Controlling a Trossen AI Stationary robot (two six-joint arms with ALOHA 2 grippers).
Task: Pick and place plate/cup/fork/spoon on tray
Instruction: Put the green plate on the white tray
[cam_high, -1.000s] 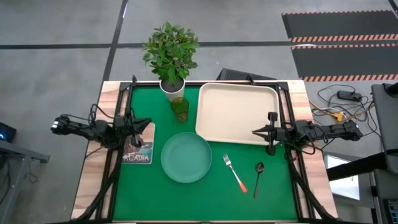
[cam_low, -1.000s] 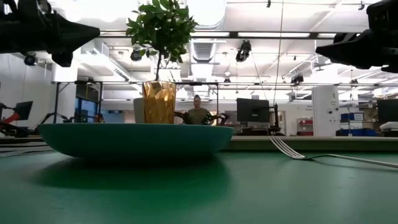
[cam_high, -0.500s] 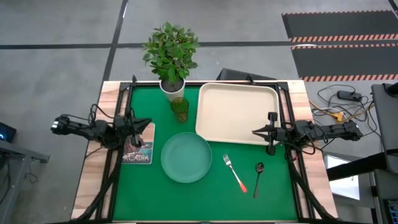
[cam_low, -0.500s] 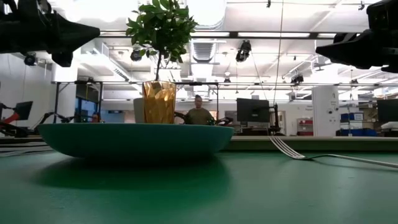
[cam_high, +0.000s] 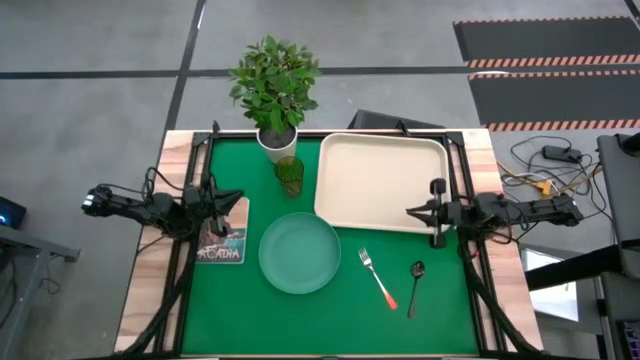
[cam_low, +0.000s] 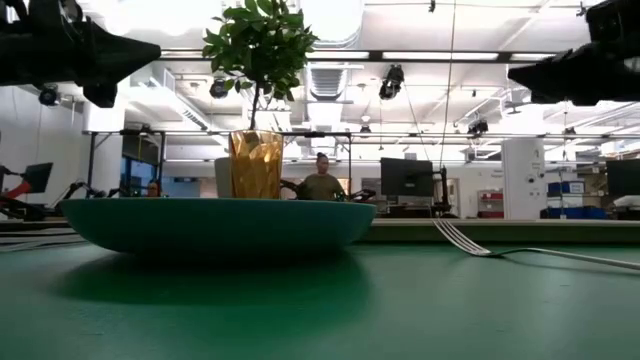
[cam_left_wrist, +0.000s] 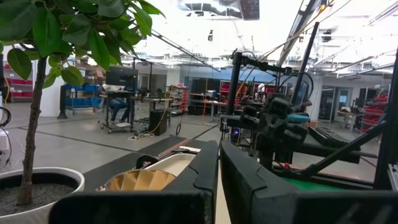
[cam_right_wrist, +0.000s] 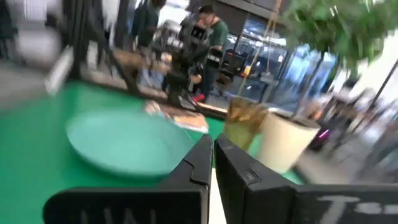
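Note:
The pale teal plate (cam_high: 299, 253) rests flat on the green mat near the table's middle. The tinted cup (cam_high: 290, 176) stands upright behind it, beside the white plant pot. The red-handled fork (cam_high: 377, 277) and the dark spoon (cam_high: 415, 285) lie on the mat to the plate's right. The cream tray (cam_high: 383, 170) lies at the far right. My left gripper (cam_high: 238, 200) is shut and empty above the table's left side. My right gripper (cam_high: 408, 212) is shut and empty above the tray's near right part.
A potted green plant (cam_high: 275, 90) stands at the far edge beside the cup. A printed booklet (cam_high: 222, 238) lies on the mat's left part, below my left gripper. People show in the room beyond the table (cam_low: 320, 183).
My right gripper has risen a little above the tray; its fingers stay shut. The plate, cup, fork and spoon have kept still.

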